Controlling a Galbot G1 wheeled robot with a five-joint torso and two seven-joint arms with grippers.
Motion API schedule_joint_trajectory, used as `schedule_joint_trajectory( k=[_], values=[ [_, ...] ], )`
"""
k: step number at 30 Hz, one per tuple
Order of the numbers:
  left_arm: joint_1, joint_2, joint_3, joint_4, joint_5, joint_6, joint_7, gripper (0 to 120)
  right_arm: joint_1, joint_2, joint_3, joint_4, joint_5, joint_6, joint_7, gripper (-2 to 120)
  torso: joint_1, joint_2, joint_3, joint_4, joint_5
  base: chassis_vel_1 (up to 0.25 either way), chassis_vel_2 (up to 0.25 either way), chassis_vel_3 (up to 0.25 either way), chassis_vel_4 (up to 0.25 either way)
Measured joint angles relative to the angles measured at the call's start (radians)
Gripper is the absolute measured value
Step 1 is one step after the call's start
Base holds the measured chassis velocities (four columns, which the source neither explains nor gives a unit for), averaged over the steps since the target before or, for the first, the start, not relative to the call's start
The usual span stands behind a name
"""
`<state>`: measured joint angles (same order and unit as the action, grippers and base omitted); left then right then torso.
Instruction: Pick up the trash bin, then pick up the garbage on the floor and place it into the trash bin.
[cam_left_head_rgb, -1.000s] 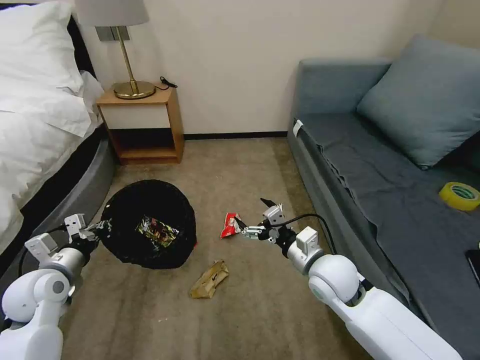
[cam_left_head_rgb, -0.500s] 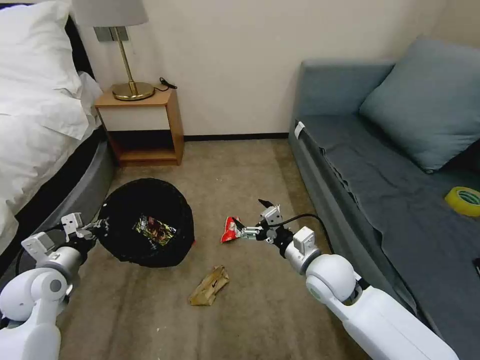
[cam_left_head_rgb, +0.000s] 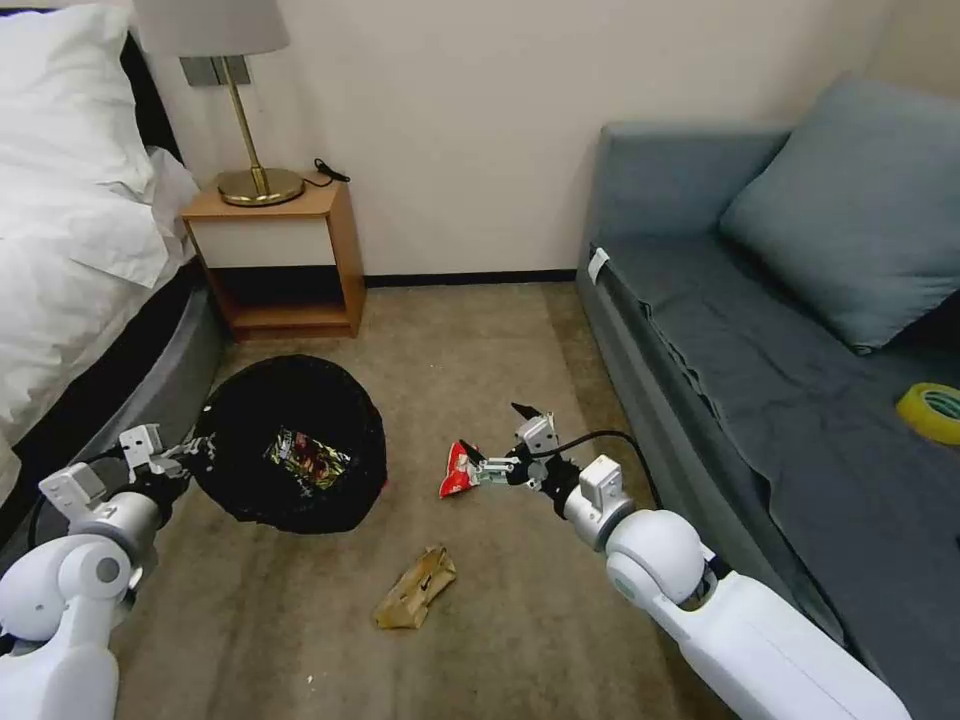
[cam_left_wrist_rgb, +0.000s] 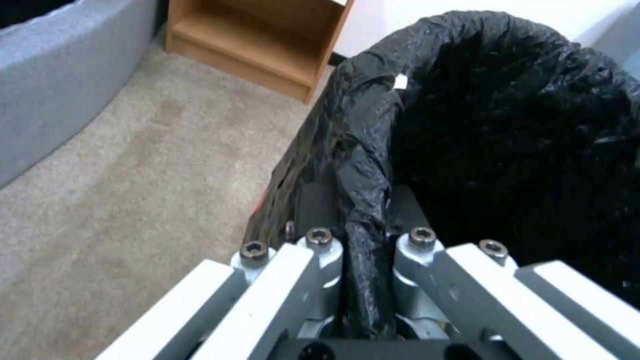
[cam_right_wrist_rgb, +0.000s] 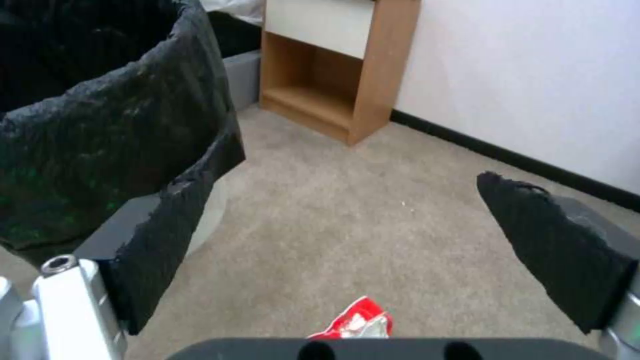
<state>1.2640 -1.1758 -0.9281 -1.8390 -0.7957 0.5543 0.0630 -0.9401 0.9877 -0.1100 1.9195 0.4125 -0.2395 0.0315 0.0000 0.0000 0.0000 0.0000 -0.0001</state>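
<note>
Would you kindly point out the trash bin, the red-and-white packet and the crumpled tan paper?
trash bin (cam_left_head_rgb: 240, 480): head view, on the black liner near its rim.
red-and-white packet (cam_left_head_rgb: 458, 470): head view, on its red face.
crumpled tan paper (cam_left_head_rgb: 415, 588): head view, on its middle fold.

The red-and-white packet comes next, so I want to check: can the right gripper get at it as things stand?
Probably yes. The right gripper is open well above the red-and-white packet, with only open air between them.
</note>
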Motion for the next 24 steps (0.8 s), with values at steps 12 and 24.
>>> schedule_joint_trajectory(
  k=[12, 24],
  values=[
    [-0.007, 0.001, 0.003, 0.010, 0.000, -0.001, 0.002, 4, 0.007, 0.006, -0.021, -0.022, 0.001, 0.000, 0.000, 100, 0.000, 0.000, 0.000, 0.0001, 0.0001, -0.067, 0.069, 0.066, -0.074],
    [-0.005, -0.003, -0.009, 0.026, 0.002, -0.006, 0.015, 4, -0.002, -0.008, -0.126, -0.051, 0.095, -0.033, 0.028, 100, 0.000, 0.000, 0.000, -0.0003, 0.0001, -0.046, 0.034, 0.035, -0.039]
  ],
)
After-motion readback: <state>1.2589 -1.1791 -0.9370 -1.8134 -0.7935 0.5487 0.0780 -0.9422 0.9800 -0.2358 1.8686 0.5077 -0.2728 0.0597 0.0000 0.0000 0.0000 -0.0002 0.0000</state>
